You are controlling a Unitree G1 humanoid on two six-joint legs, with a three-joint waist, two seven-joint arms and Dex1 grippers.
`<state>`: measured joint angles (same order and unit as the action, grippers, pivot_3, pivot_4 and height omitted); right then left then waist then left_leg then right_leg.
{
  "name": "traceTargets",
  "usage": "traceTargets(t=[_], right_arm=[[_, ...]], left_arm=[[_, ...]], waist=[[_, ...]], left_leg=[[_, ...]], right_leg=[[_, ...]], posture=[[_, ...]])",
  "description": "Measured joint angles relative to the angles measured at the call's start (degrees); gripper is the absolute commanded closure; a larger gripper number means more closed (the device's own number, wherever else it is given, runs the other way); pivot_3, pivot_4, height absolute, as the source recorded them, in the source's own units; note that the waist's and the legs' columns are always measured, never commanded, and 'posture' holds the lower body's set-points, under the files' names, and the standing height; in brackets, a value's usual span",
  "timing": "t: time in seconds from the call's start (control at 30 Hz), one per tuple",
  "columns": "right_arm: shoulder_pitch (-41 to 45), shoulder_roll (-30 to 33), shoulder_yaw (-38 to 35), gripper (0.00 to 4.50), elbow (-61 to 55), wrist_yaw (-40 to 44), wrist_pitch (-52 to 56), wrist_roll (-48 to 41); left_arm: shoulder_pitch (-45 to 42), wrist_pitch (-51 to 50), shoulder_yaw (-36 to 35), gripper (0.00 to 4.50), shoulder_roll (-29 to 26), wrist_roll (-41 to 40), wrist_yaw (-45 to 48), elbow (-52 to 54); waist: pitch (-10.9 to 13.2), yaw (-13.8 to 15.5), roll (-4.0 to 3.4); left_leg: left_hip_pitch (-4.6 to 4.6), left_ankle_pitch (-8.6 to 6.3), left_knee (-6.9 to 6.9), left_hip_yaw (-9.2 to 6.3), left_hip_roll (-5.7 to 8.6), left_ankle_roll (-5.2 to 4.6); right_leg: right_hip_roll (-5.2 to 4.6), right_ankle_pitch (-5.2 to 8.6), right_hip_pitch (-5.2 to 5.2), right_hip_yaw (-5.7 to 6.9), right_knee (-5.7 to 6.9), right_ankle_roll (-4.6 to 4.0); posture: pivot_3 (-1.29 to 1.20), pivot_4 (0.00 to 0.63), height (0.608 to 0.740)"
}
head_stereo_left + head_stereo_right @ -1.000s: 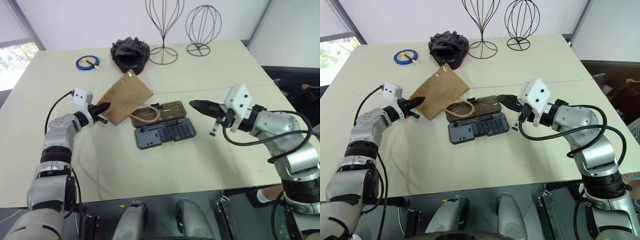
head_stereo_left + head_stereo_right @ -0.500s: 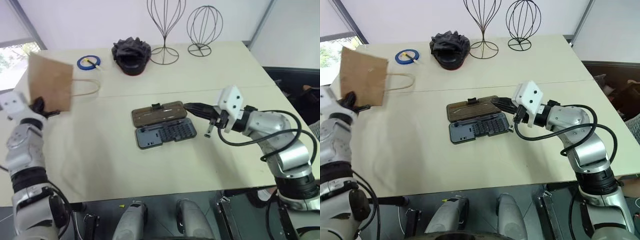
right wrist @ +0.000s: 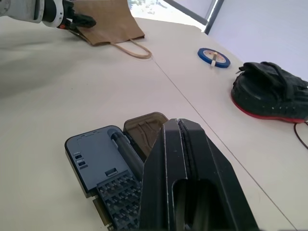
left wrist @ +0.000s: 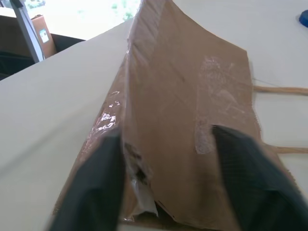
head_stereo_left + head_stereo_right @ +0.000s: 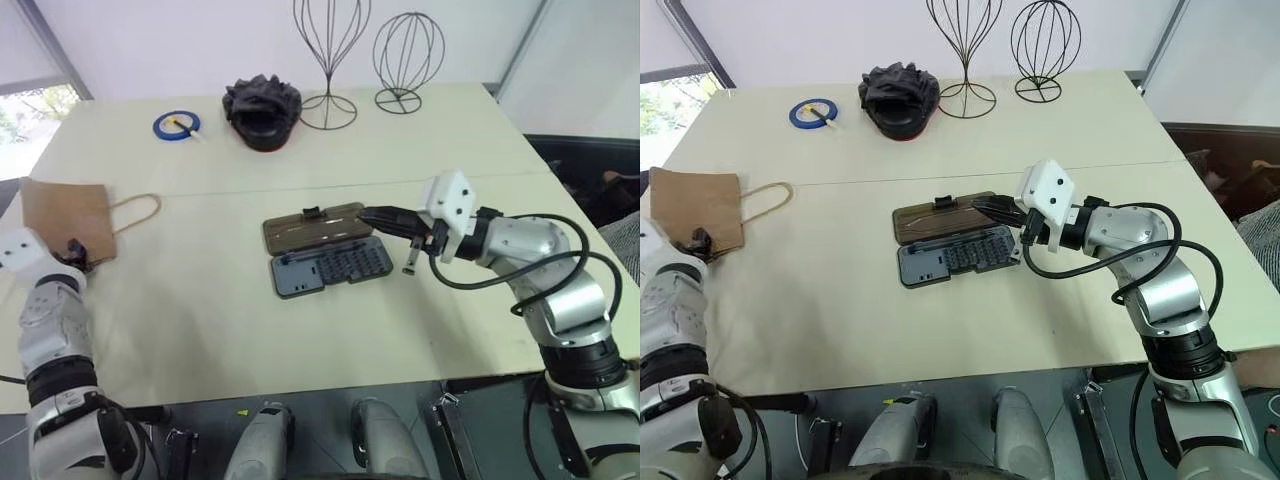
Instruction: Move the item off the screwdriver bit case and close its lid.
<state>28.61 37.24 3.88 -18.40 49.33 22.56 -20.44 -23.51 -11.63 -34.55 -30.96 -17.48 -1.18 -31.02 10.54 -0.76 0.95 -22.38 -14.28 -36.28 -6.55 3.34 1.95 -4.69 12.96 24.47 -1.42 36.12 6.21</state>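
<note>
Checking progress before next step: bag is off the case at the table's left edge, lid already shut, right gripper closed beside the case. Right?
Not quite: the lid is not shut. The left eye view shows it lying open flat behind the screwdriver bit case, bits exposed. The paper bag is off at the table's left edge, and the right gripper is closed beside the case.

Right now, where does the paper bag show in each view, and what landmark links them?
Left eye view: paper bag far left, flat on the table, handles toward the case.
Right eye view: far left, same pose.
Left wrist view: close up, between the open left fingers.
Right wrist view: at the top, beyond the case.
Shared landmark: blue tape roll, also in the right wrist view.
</note>
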Motion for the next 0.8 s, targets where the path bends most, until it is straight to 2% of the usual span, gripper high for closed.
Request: traceTargets(t=[0.03,0.13,0.3,0.53,0.73,0.8], right_arm=[[-0.2,0.1,0.0,4.5,-0.2,0.0,0.3,0.0],[-0.7,0.3,-0.1,4.5,-0.7,-0.1,1.0,-0.1],[-1.2,0.4,-0.3,4.5,-1.4,0.1,1.9,-0.2],[-1.1,0.4,-0.2,4.5,-1.2,1.4,2.0,-0.1],[0.2,0.4,-0.1,4.5,0.8,2.4,1.3,0.2],[1.3,0.7,0.2,4.5,2.1,3.3,0.1,0.8]], left_arm=[[0.4,0.5,0.0,0.04,0.0,0.3,-0.7,0.2],[1.4,2.4,-0.2,0.04,0.0,0.7,-2.2,1.9],[2.8,6.0,-1.2,0.04,1.3,0.4,-4.9,15.1],[-3.4,4.4,-0.4,0.04,-0.4,-0.4,-5.9,25.8],[-5.9,-5.4,8.3,0.04,-0.2,-7.5,7.1,29.5],[-2.4,-9.9,15.0,0.04,-1.5,-12.0,17.9,35.6]], waist=[[0.0,0.0,0.0],[0.0,0.1,0.0],[0.0,0.3,0.06],[0.0,0.2,0.06],[0.0,0.1,0.06],[0.0,-0.1,0.06]], left_leg=[[0.0,0.0,0.01,0.0,-0.01,0.0],[0.0,0.0,0.0,-0.01,-0.01,0.0],[-0.02,0.0,0.0,-0.02,0.0,0.02],[-0.01,0.0,-0.02,0.12,0.02,0.02],[-0.01,0.01,-0.02,0.14,0.04,0.02],[-0.03,0.01,0.01,0.18,0.01,0.02]], right_leg=[[0.0,0.0,0.0,0.0,0.0,0.0],[-0.01,0.0,0.01,0.0,-0.01,0.0],[-0.05,0.0,0.0,-0.01,-0.03,0.0],[-0.02,0.0,-0.02,0.01,-0.02,0.0],[-0.01,0.0,-0.03,0.01,-0.02,0.0],[-0.01,0.0,-0.02,-0.01,-0.06,0.0]], posture=[[0.0,0.15,0.74],[0.0,0.15,0.74],[0.0,0.15,0.74],[0.0,0.15,0.74],[0.0,0.15,0.74],[0.0,0.15,0.74]])
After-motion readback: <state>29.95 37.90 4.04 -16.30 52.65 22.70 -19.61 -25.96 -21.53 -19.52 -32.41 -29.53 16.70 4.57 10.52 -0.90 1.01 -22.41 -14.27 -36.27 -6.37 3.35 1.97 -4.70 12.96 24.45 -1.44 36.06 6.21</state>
